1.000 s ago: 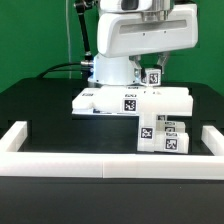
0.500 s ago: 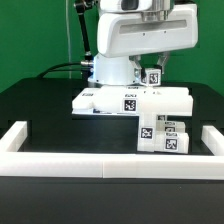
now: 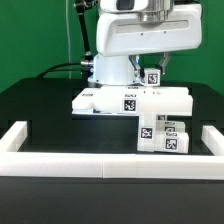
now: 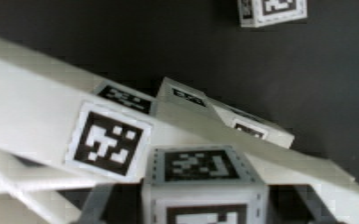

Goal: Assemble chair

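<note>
gripper (image 3: 152,68): narrow, clamped on small tagged chair part (image 3: 153,77) | just below gripper: flat chair slab (image 3: 105,99) | further below: stacked tagged blocks (image 3: 160,136) | surface: black tabletop (image 3: 40,115), white border rail (image 3: 100,160) well apart from gripper | room: green backdrop (image 3: 30,40) behind gripper

The claw (image 3: 153,66) grips a small tagged block (image 3: 152,77) above the white slab (image 3: 105,99) on the black worktop (image 3: 45,110); more tagged parts (image 3: 165,135) stand near, right.
</note>
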